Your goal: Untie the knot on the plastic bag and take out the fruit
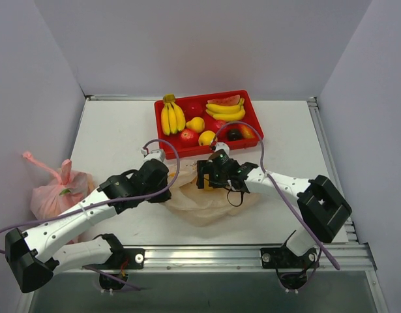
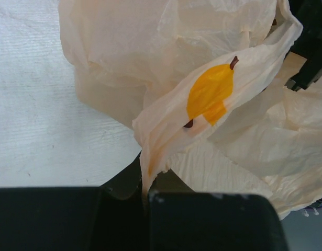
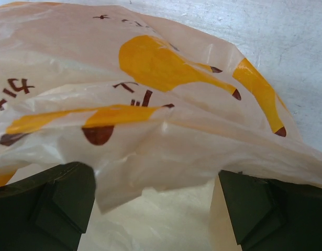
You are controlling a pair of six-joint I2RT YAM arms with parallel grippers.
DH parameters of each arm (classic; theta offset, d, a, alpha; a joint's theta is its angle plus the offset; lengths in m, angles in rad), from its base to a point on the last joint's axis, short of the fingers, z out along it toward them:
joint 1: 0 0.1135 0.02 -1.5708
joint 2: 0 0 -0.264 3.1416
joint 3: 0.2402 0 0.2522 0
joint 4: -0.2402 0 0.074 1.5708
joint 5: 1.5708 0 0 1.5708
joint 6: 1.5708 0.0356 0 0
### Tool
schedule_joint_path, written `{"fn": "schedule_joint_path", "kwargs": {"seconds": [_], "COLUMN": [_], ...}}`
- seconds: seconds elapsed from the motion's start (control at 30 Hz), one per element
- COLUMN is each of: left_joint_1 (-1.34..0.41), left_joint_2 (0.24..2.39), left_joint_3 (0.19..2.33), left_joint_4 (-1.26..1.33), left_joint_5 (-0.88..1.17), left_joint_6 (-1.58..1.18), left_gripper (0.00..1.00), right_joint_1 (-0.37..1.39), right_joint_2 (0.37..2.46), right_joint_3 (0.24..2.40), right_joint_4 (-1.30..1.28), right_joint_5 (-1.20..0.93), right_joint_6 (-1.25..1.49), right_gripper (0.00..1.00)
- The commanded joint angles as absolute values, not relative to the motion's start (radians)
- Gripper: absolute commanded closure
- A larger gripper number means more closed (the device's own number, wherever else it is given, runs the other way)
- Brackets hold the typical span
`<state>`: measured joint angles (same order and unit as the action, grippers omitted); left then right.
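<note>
L end effector [image 2: 147,197] clenched on bag [image 2: 124,47] edge, lower centre: film anchored, prob. for opening. R end effector [image 3: 158,203] released, jaws wide astride film. Bag flat; fruit [image 1: 207,137] in tray [image 1: 200,96], upper centre.

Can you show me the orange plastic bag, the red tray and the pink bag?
plastic bag [image 1: 207,207]: top view, on its crinkly middle, between the two arms.
red tray [image 1: 193,98]: top view, on its far rim.
pink bag [image 1: 53,195]: top view, on its bulging body.

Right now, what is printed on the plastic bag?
The plastic bag shows orange-yellow shapes with dark brown tips and lettering; right wrist view shows it best.
</note>
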<state>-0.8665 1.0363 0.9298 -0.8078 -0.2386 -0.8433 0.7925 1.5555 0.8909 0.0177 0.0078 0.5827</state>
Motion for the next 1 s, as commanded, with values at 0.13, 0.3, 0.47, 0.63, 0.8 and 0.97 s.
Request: {"fn": "schedule_joint_path", "kwargs": {"seconds": [0.13, 0.3, 0.47, 0.63, 0.8, 0.97], "left_joint_1": [-0.888, -0.893, -0.894, -0.893, -0.893, -0.888], "left_joint_2": [1.037, 1.037, 1.035, 1.049, 1.060, 1.068], "left_joint_3": [0.887, 0.865, 0.844, 0.834, 0.844, 0.864], "left_joint_4": [-0.747, -0.749, -0.750, -0.747, -0.749, -0.750], "left_joint_5": [-0.230, -0.258, -0.296, -0.357, -0.411, -0.451], "left_joint_6": [-0.890, -0.893, -0.897, -0.894, -0.877, -0.850], "left_gripper": [1.00, 1.00, 1.00, 1.00, 1.00, 1.00], "right_joint_1": [0.793, 0.796, 0.796, 0.807, 0.804, 0.782], "right_joint_2": [1.661, 1.687, 1.626, 1.497, 1.382, 1.304], "right_joint_3": [0.957, 0.963, 0.919, 0.874, 0.862, 0.847], "right_joint_4": [0.069, 0.077, 0.090, 0.123, 0.123, 0.100], "right_joint_5": [0.055, 0.067, 0.042, -0.046, -0.222, -0.443], "right_joint_6": [0.548, 0.532, 0.515, 0.431, 0.344, 0.270], "right_gripper": [0.10, 0.40, 0.75, 0.94, 0.97, 0.97]}}
